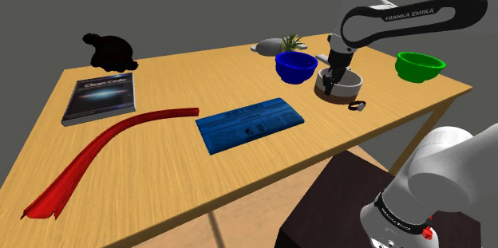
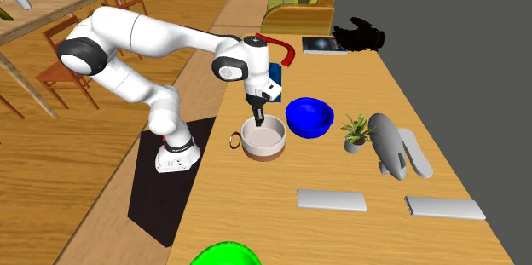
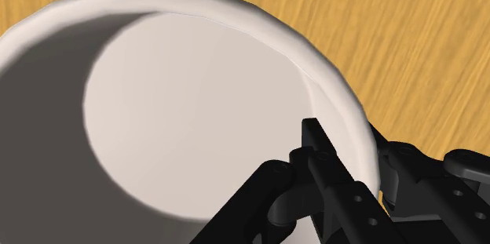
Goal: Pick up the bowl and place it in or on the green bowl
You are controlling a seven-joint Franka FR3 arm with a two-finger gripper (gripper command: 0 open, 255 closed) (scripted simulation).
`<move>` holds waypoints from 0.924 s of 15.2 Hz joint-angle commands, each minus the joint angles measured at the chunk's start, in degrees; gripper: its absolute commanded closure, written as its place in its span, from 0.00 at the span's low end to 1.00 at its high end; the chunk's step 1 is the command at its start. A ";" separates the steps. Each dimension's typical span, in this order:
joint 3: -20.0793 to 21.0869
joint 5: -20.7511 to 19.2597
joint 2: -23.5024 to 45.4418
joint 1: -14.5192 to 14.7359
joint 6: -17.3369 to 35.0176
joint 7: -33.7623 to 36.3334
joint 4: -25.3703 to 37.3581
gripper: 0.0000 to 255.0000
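Grasping the rim of the white bowl (image 1: 345, 88) with the gripper (image 1: 336, 77): 1 finger inside the wall, 1 outside. Standing on the wooden table (image 1: 335, 131), just beside the blue bowl (image 1: 296, 66), well apart from the green bowl (image 1: 420, 64).

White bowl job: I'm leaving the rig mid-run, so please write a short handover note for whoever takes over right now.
Claw: low at the rim of the white bowl. These views do not settle whether it is clamped.
White bowl: upright on the table, next to the blue bowl, not lifted.
Green bowl: on the same table, apart from the white bowl, toward the shoulder view's right.
Done: the claw is at the white bowl.
Left: confirm the grip, lift, carry to the green bowl, set it in or on it, release.
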 commanded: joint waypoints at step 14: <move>1.17 0.78 -1.15 0.32 -8.74 -0.15 7.58 1.00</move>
